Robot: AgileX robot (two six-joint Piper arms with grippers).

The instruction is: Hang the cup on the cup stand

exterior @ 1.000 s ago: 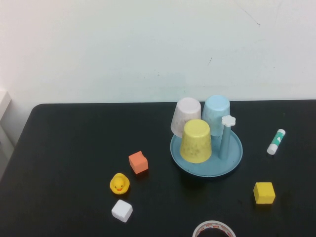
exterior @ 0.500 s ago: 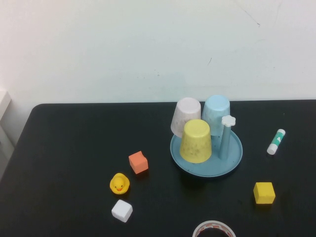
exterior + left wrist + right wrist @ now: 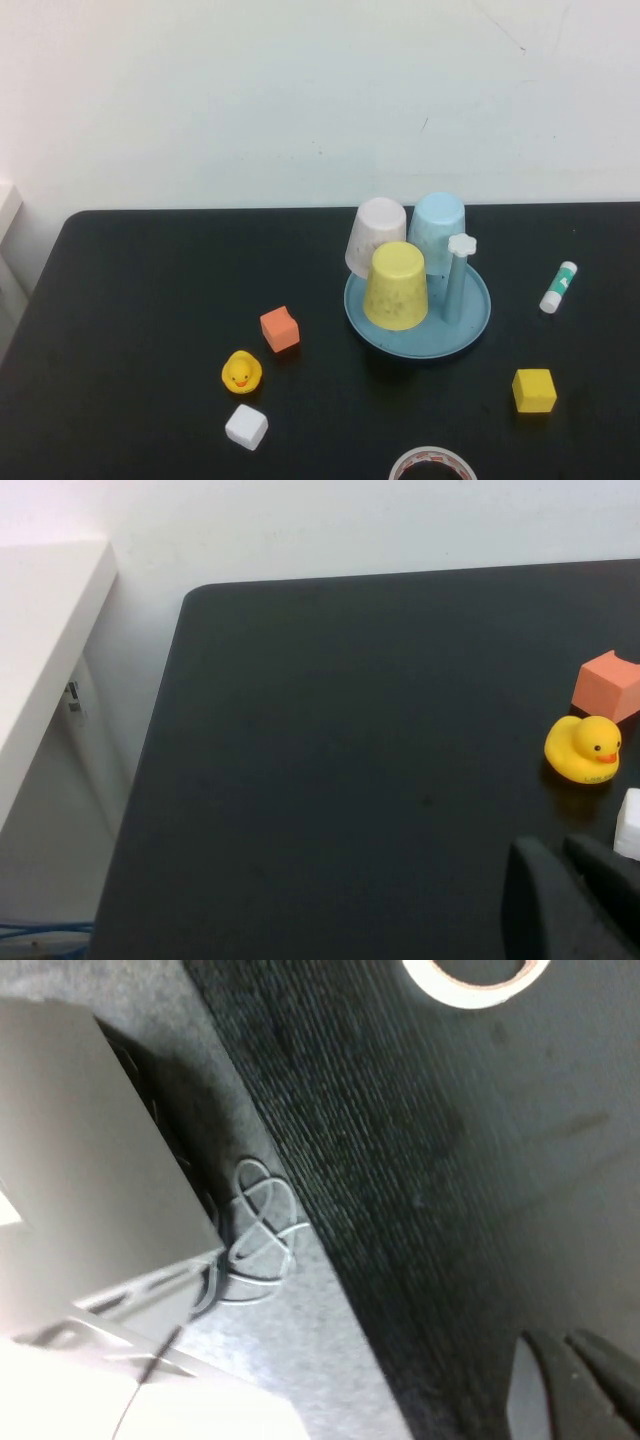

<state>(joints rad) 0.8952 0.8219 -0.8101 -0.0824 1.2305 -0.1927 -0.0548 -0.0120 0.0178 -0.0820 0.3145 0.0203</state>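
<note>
The yellow cup [image 3: 397,286] sits upside down on the front left of the cup stand [image 3: 470,320], a round blue dish with one bare blue peg topped by a white knob [image 3: 461,245]. Neither arm shows in the high view. My left gripper [image 3: 562,865] is shut and empty, well above the black table at its left side, short of the duck [image 3: 583,750]. My right gripper [image 3: 565,1360] is shut and empty, above the table's near edge by the tape roll [image 3: 475,980].
A pinkish-white cup [image 3: 377,236] and a light blue cup [image 3: 438,232] sit upside down at the stand's back. Around it lie an orange cube [image 3: 280,328], a duck [image 3: 241,372], a white cube [image 3: 246,426], a yellow cube [image 3: 534,390], a glue stick [image 3: 559,287] and a tape roll [image 3: 432,465].
</note>
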